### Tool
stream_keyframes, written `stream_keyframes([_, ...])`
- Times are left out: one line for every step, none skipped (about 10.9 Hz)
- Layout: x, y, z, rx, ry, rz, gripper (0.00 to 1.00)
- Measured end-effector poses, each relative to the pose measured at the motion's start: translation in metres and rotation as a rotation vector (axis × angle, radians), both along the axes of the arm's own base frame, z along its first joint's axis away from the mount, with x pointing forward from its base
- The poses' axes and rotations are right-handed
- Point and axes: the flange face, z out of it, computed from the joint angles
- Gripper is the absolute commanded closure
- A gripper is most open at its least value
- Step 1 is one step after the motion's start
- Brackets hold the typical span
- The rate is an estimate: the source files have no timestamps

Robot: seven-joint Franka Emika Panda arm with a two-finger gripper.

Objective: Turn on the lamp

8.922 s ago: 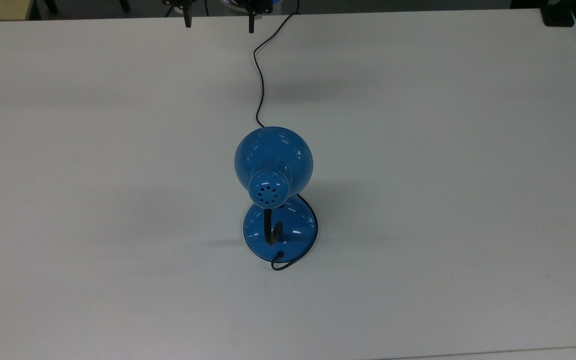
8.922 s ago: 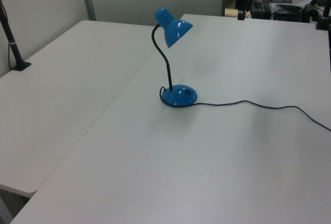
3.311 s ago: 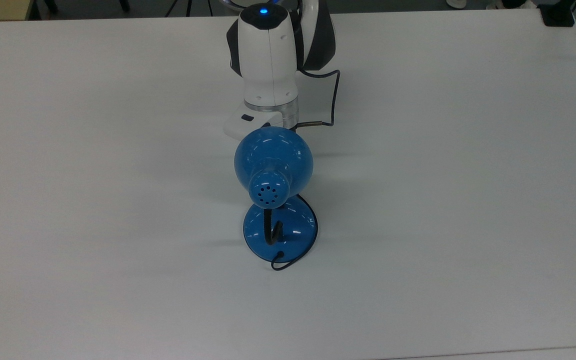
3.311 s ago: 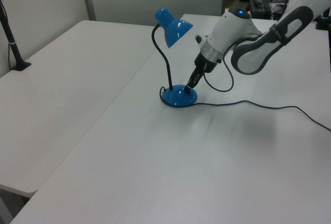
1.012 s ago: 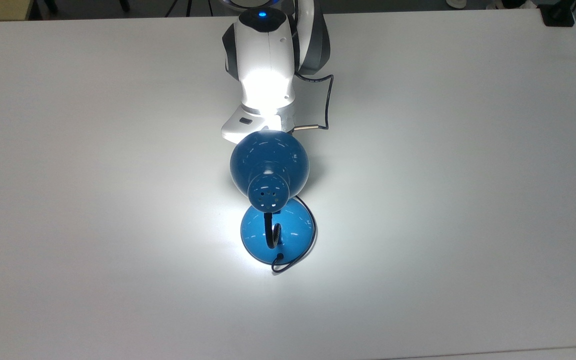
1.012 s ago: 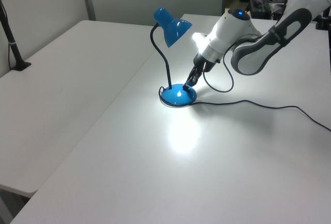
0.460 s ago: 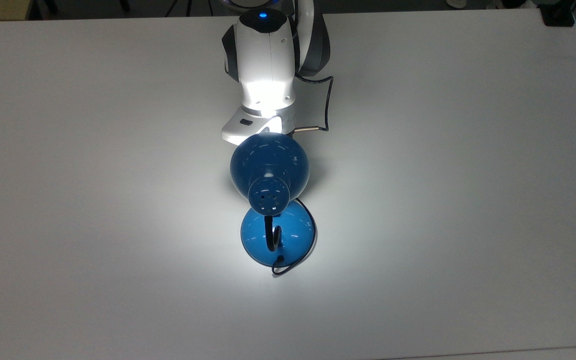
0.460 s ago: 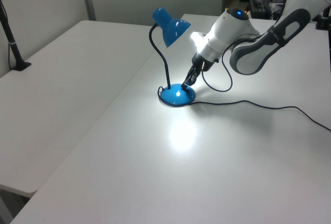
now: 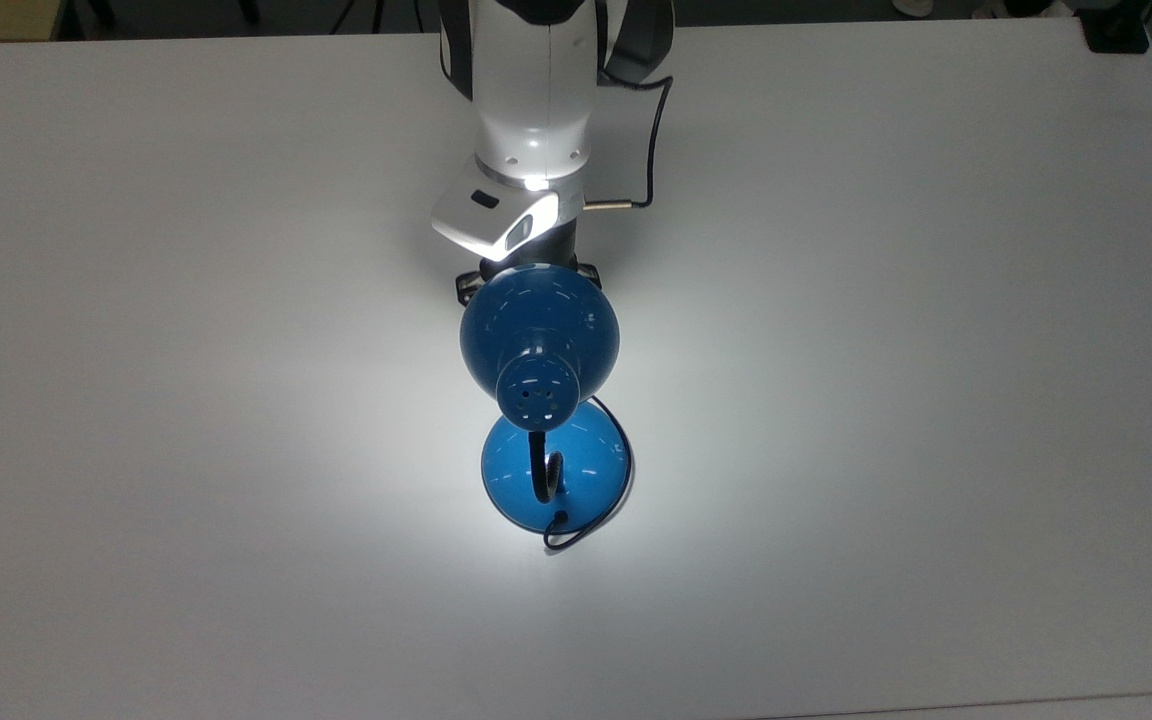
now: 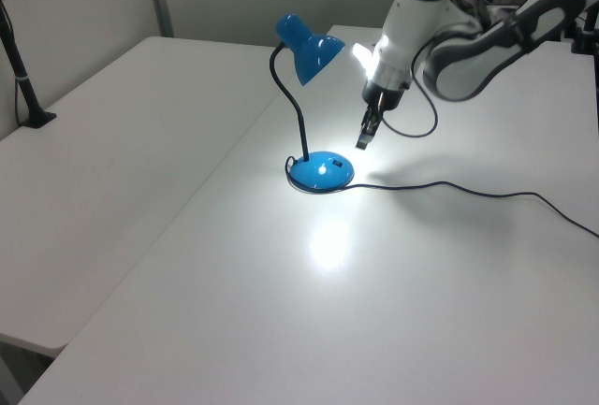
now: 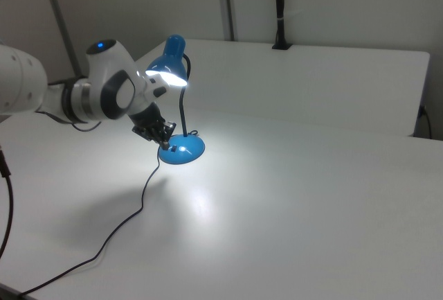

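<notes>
The blue lamp (image 9: pixel 540 330) stands mid-table and is lit, throwing a bright patch on the white table (image 10: pixel 234 311). Its round base (image 10: pixel 321 171) carries a small switch, and a black gooseneck rises to the glowing shade (image 11: pixel 169 68). In the left view my gripper (image 10: pixel 362 141) hangs a little above and to the right of the base, touching nothing, with its fingers shut and empty. In the right view the gripper (image 11: pixel 167 145) sits just left of the base (image 11: pixel 185 150). From the top view the shade covers most of the fingers.
The lamp's thin black cord (image 10: pixel 468 190) runs across the table from the base toward the left view's right edge. A second table (image 10: pixel 103 143) adjoins on the left view's left, with a black post (image 10: pixel 23 87) clamped at its edge.
The lamp went from dark to lit while the gripper tip was on the base's switch. Since half a second ago the gripper has lifted up and away from the base.
</notes>
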Motion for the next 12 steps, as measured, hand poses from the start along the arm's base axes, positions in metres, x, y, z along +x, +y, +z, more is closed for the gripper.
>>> stream_keyframes([-0.009, 0.000, 0.017, -0.020, 0.044, -0.006, 0.97])
stream_keyframes([-0.020, 0.003, 0.034, -0.036, 0.084, -0.018, 0.97])
stream_keyframes([-0.030, 0.004, 0.050, -0.046, 0.119, -0.037, 0.97])
stream_keyframes([-0.042, 0.004, 0.072, -0.052, 0.151, -0.061, 0.95])
stream_keyframes([-0.052, 0.003, 0.094, -0.050, 0.175, -0.078, 0.93])
stream_keyframes([-0.063, 0.001, 0.118, -0.040, 0.192, -0.095, 0.93])
stream_keyframes([-0.072, 0.000, 0.138, -0.026, 0.209, -0.109, 0.91])
stream_keyframes([-0.079, -0.002, 0.154, -0.019, 0.234, -0.122, 0.86])
stream_keyframes([-0.083, -0.005, 0.167, -0.013, 0.258, -0.136, 0.83])
stream_keyframes([-0.085, -0.010, 0.178, -0.007, 0.274, -0.149, 0.68])
stream_keyframes([-0.086, -0.018, 0.189, -0.001, 0.288, -0.167, 0.35])
stream_keyframes([-0.087, -0.026, 0.196, 0.001, 0.298, -0.179, 0.03])
